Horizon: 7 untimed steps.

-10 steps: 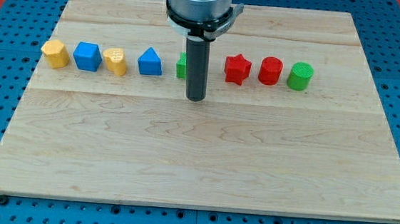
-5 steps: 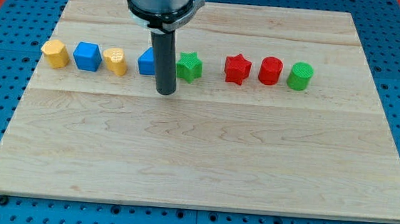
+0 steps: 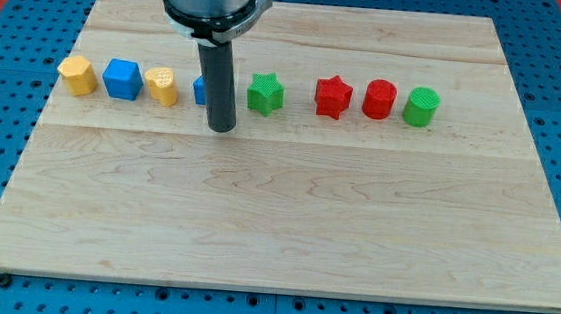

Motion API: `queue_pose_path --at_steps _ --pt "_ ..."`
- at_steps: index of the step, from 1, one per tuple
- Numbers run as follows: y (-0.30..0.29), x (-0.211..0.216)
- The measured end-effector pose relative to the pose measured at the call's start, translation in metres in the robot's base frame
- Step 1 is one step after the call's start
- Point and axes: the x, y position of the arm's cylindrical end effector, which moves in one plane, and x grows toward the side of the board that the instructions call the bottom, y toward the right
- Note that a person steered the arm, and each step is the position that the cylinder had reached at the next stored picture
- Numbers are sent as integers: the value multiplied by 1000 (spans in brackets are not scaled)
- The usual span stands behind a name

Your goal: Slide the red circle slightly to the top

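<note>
Tip: my tip [image 3: 221,129] is a plain rod end, with no fingers to be apart or together; it rests on the bench [image 3: 275,227].
Blue block [image 3: 199,89]: directly above the tip, mostly hidden by the rod.
Green star [image 3: 264,93]: up-right of the tip, apart.
Red star [image 3: 332,96]: farther right.
Red circle [image 3: 378,99]: right of the red star, well apart from the tip.
Green circle [image 3: 421,106]: row's right end.

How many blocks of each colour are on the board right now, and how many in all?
Yellow: 2, at and
Blue: 2, at and, partly behind the rod
Green: 2, a star and a cylinder
Red: 2, a star and a circle
Total: 8
</note>
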Motion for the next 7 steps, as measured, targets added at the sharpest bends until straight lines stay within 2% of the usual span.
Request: queue_pose_path --at_steps 6,7 --pt "-79 -23" --pt "-37 20"
